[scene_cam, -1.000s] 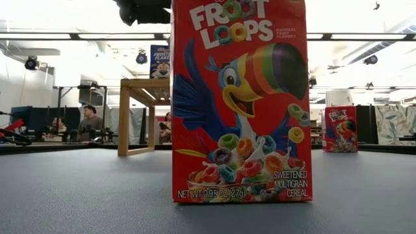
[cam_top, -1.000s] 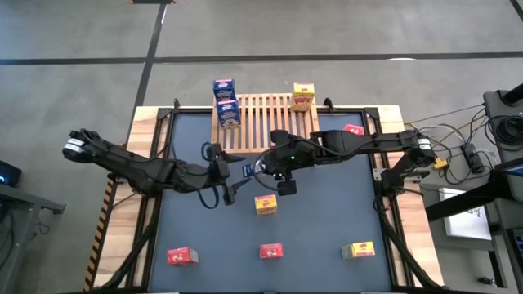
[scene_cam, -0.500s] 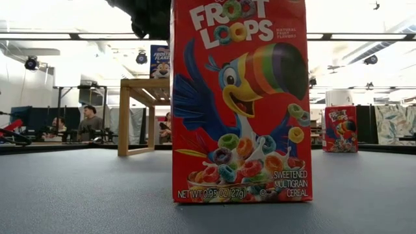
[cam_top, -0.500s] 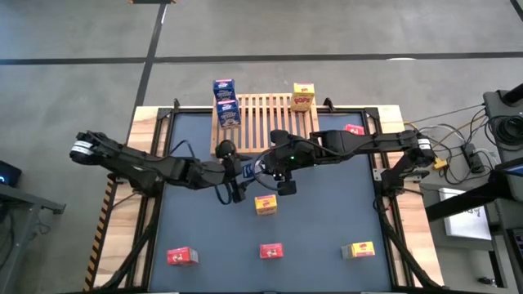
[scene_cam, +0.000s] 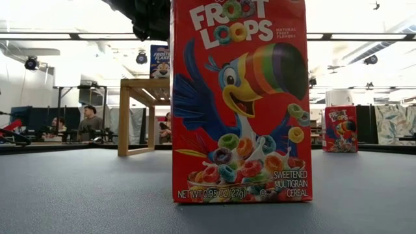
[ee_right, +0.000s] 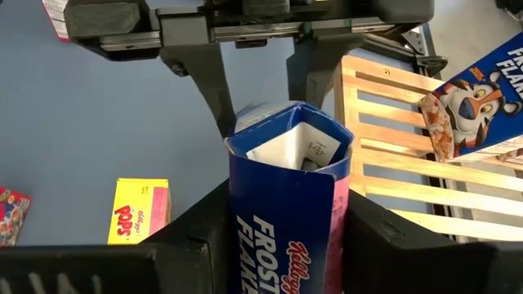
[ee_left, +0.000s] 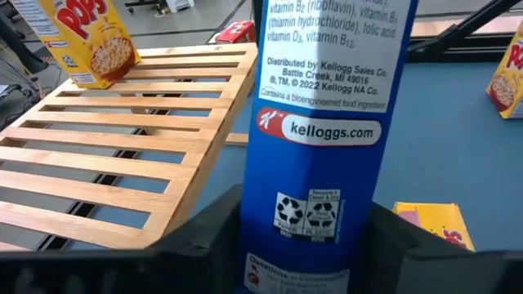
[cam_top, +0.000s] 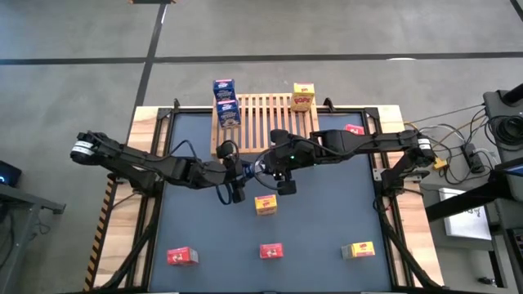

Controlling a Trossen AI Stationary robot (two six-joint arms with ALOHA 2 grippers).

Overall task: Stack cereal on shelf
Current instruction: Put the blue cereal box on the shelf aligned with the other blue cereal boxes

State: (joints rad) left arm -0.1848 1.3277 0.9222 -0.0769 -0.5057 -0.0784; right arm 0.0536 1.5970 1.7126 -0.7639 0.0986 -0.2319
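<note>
Table [cam_top: 327,212]: dark blue-grey mat filling the frame's centre, wooden border showing around it.
Shelf [cam_top: 265,122]: sitting at the mat's upper centre.
Yellow boxes: one standing at centre [cam_top: 265,205], one at lower right [cam_top: 358,250].
Red boxes: standing at lower left [cam_top: 182,256], lower centre [cam_top: 271,251], upper right [cam_top: 354,129].
</note>
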